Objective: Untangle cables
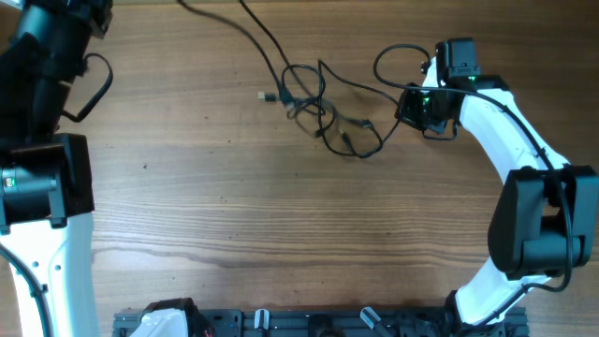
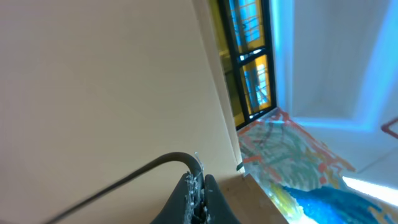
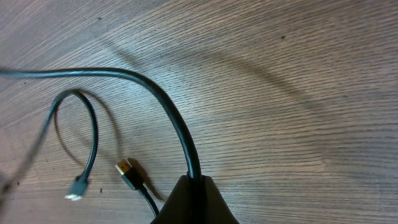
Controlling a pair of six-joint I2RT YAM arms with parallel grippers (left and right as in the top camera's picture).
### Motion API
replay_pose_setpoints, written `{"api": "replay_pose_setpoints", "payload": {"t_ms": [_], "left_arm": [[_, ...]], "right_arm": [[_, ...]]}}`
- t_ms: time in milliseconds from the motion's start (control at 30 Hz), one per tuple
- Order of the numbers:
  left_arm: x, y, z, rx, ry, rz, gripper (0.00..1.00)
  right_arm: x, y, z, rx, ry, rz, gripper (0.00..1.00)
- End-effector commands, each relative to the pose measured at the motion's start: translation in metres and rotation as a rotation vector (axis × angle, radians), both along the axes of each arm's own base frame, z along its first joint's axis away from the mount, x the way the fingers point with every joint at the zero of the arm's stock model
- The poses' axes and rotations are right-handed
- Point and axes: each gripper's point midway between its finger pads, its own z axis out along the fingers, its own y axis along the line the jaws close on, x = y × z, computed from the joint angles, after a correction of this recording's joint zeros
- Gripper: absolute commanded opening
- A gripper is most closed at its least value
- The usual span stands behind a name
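The cables (image 1: 314, 105) are thin black cords in a loose tangle on the wooden table, at the far middle of the overhead view. Small plug ends (image 1: 265, 95) stick out of it. Two strands run off the top edge. My right gripper (image 1: 408, 103) is just right of the tangle, low over the table, shut on one black cable (image 3: 177, 124). A gold-tipped plug (image 3: 126, 171) and a silver-tipped plug (image 3: 76, 190) lie beside it. My left gripper (image 2: 200, 186) is shut on a black cable (image 2: 124, 180) and points up at a wall. Its fingers are hidden in the overhead view.
The left arm (image 1: 47, 56) fills the far left corner, with its own thick wire looping beside it. The right arm (image 1: 524, 168) runs along the right side, with a wire loop (image 1: 393, 56) by its wrist. A black rack (image 1: 309, 323) lies along the near edge.
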Motion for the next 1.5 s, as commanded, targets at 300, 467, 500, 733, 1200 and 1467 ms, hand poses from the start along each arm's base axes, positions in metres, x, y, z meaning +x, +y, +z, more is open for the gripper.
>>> {"api": "replay_pose_setpoints", "payload": {"t_ms": [300,467,500,733,1200,1467], "left_arm": [[0.018,-0.037,-0.093,0.25,0.283,-0.078,0.04],[0.015,-0.069,-0.152,0.471,0.394,-0.185,0.04],[0.013,-0.075,-0.162,0.513,0.411,-0.209,0.04],[-0.011,-0.114,-0.228,0.813,0.449,-0.444,0.04],[-0.05,-0.145,-0.222,0.861,0.246,-0.725,0.04],[-0.064,-0.146,-0.231,0.811,0.335,-0.782,0.04]], "right_arm": [[-0.007,0.027,0.009,0.115,-0.052,0.223,0.68],[-0.006,0.028,0.061,0.099,-0.15,0.275,0.72],[-0.007,0.03,0.073,0.103,-0.174,0.281,0.72],[-0.033,0.065,0.188,0.237,-0.523,0.54,0.72],[-0.091,0.168,0.253,0.18,-0.956,1.095,0.77],[-0.099,0.207,0.266,0.115,-1.137,1.244,0.75]]}}
